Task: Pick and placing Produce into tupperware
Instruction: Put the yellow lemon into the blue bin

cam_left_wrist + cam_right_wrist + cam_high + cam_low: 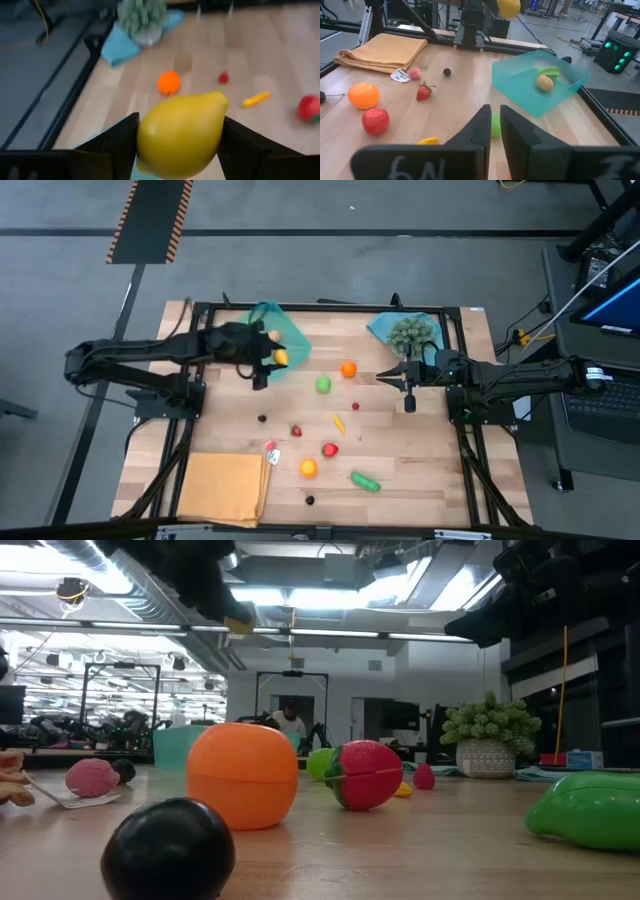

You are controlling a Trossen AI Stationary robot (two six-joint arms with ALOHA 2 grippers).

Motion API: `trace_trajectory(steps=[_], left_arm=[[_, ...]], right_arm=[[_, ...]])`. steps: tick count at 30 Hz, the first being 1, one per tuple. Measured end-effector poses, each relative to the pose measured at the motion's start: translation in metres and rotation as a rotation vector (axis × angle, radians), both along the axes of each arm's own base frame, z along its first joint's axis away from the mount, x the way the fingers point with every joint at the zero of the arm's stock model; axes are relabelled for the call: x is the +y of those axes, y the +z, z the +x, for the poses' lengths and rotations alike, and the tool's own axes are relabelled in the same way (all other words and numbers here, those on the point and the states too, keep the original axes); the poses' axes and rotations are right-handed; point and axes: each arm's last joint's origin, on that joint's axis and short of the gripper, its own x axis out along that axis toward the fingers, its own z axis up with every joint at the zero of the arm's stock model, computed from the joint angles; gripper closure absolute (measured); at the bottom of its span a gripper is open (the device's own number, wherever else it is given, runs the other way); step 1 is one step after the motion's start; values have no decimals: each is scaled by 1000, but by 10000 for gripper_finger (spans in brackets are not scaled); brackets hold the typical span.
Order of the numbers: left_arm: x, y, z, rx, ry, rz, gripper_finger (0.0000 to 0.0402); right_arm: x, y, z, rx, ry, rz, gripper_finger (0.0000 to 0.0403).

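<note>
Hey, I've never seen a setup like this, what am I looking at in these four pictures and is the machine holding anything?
It is a robot with two dark arms at a wooden table. One picture looks straight down, one sits at tabletop level, and two come from cameras on the wrists. The left claw grips a yellow toy lemon above a teal plastic tray, which already holds a tan piece and a green one. The right claw is shut, empty, waiting near a small potted plant. Scattered on the table: an orange, a strawberry, a green vegetable and dark berries. A folded tan cloth lies in one corner.
</note>
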Motion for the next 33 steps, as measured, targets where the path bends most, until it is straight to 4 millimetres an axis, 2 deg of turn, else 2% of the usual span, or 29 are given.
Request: trace_trajectory(steps=[7,14,26,33], left_arm=[[0,-13,-22,-211,18,48,185],[1,-35,-27,-334,-13,30,185],[-2,-58,-32,-444,-44,14,185],[-2,-58,-32,-456,-32,-25,185]], right_arm=[[0,1,0,-8,0,-1,360],[0,1,0,-10,0,-1,360],[0,1,0,-10,0,-1,360],[0,1,0,-10,0,-1,360]])
